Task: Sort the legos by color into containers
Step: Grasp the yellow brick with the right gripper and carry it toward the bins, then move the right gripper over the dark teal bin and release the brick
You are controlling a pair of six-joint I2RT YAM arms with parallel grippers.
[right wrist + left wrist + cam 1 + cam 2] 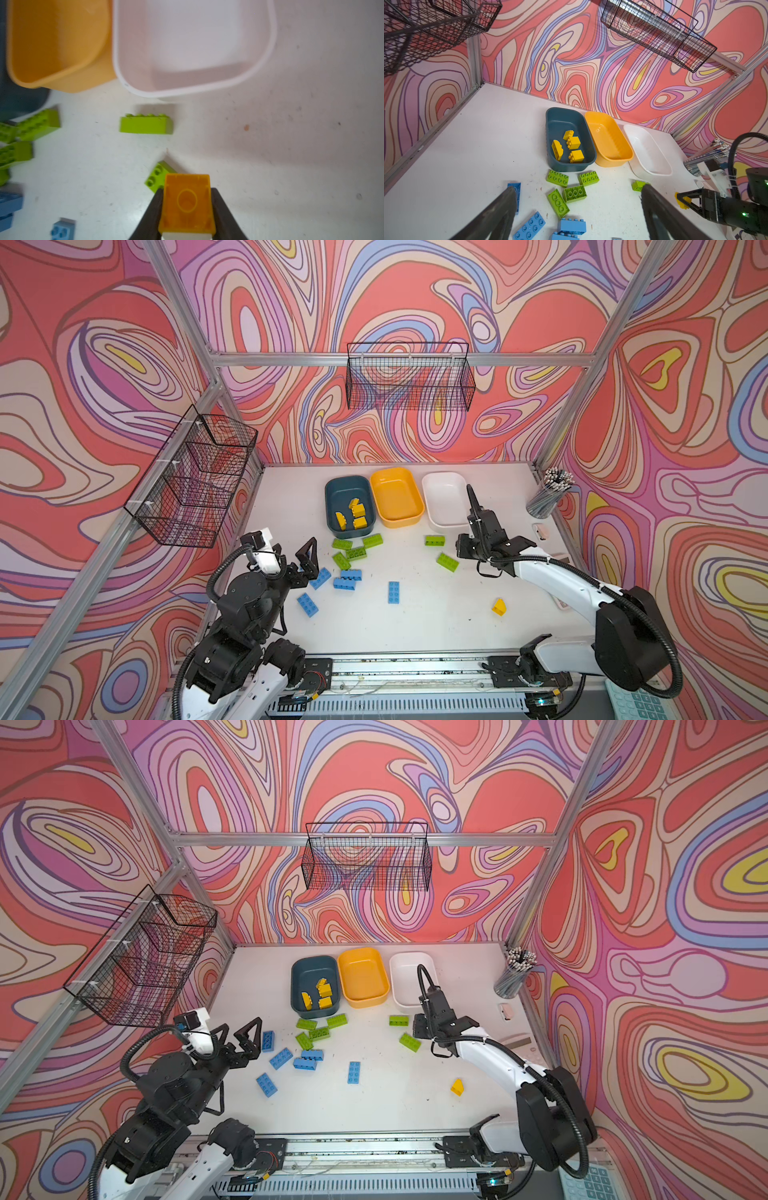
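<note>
Right gripper [187,209]: fingers clenched on a yellow brick [187,199]. The white tub [197,71] sits ahead of the fingertips, with two green bricks [145,124] between. Left gripper [578,188]: fingers spread wide, green bricks [574,193] and blue bricks [572,225] lying between them.

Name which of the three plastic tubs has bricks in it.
The dark teal-blue plastic tub, leftmost in a top view, holding yellow bricks; the yellow-orange tub and white tub hold none.
</note>
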